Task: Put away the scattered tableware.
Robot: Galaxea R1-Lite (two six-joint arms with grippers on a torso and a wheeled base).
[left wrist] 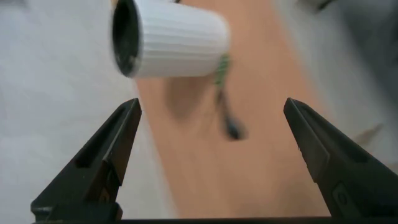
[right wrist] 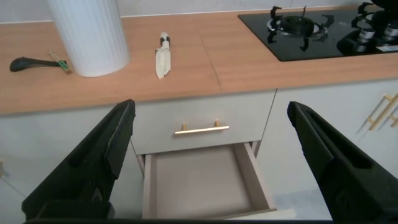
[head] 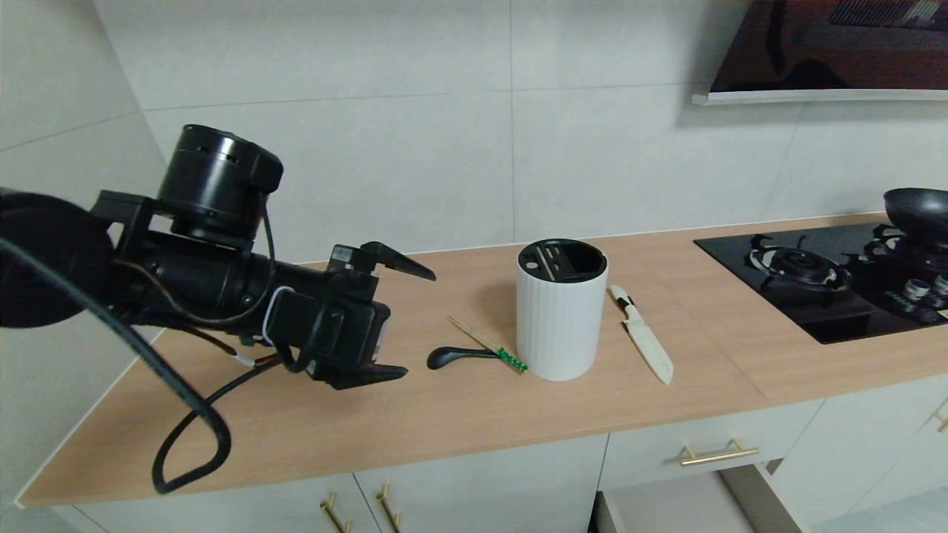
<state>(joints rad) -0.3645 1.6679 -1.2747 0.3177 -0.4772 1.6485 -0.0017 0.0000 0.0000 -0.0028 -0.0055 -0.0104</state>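
A white ribbed holder (head: 557,311) with a black slotted top stands on the wooden counter (head: 415,422). Left of it lie a black spoon (head: 453,356) and chopsticks with green ends (head: 489,345), which cross over the spoon's handle. A white knife with a black-marked handle (head: 643,336) lies to its right. My left gripper (head: 404,320) hovers open above the counter, left of the spoon, empty. The left wrist view has the holder (left wrist: 171,38) and spoon (left wrist: 229,123) beyond its fingers. My right gripper (right wrist: 211,155) is open in front of and above the counter edge, over an open drawer (right wrist: 199,186); holder (right wrist: 90,34), knife (right wrist: 163,55) and spoon (right wrist: 31,63) lie beyond.
A black gas hob (head: 829,277) with a dark pan (head: 917,211) sits at the counter's right end, under a range hood (head: 829,48). Cabinet drawers with brass handles (head: 720,453) run below the counter. A tiled wall backs the counter. A black cable (head: 185,414) loops under my left arm.
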